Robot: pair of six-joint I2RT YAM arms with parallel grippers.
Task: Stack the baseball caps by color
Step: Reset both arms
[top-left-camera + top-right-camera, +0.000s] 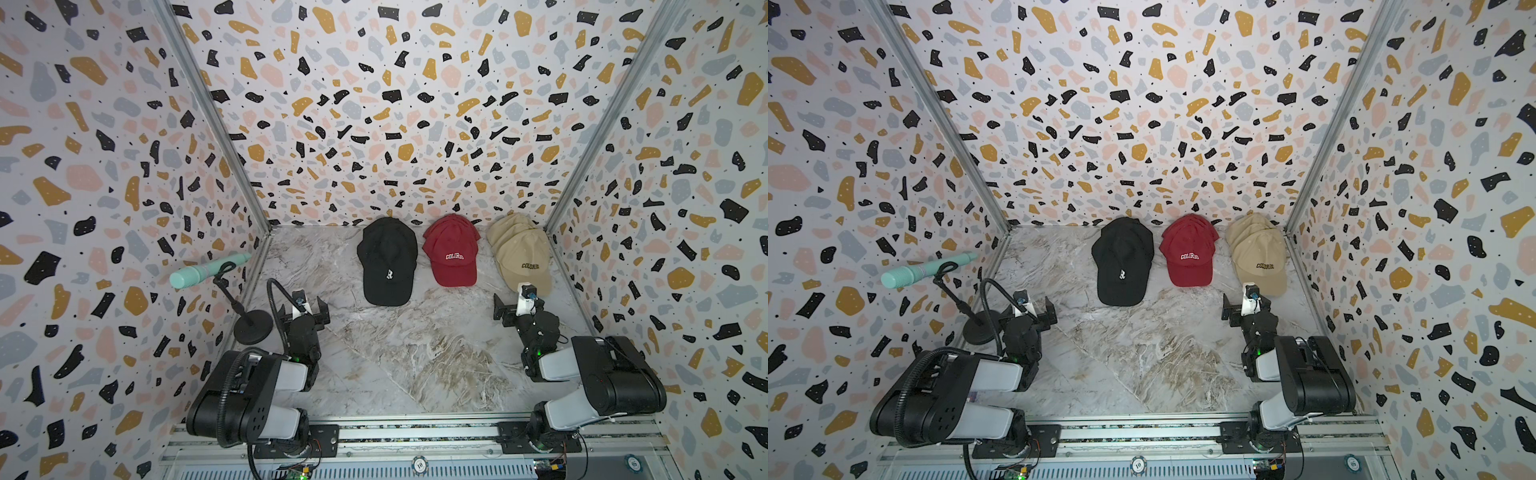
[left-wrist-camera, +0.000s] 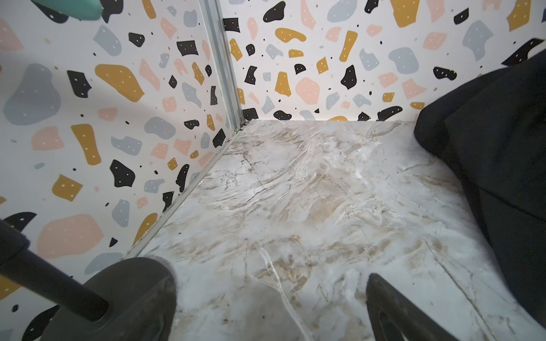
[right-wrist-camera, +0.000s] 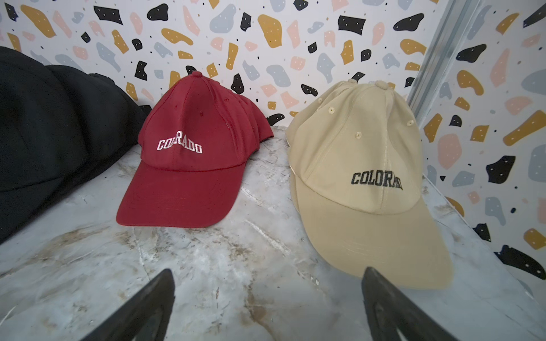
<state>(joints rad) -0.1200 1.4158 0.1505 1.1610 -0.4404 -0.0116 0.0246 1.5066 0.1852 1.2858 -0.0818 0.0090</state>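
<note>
One tan cap stack (image 1: pixel 521 257) just beyond open right gripper (image 1: pixel 518 308), black cap stack (image 1: pixel 387 257) near open left gripper (image 1: pixel 302 311).

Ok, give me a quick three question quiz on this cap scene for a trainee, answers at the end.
1. True or false: the black caps, red caps and tan caps lie in a row along the back wall.
2. The right gripper is: A open and empty, B shut on a tan cap, C shut on a red cap.
3. What word is stitched on the top red cap?
Key: 1 true; 2 A; 3 COLORADO.
</note>
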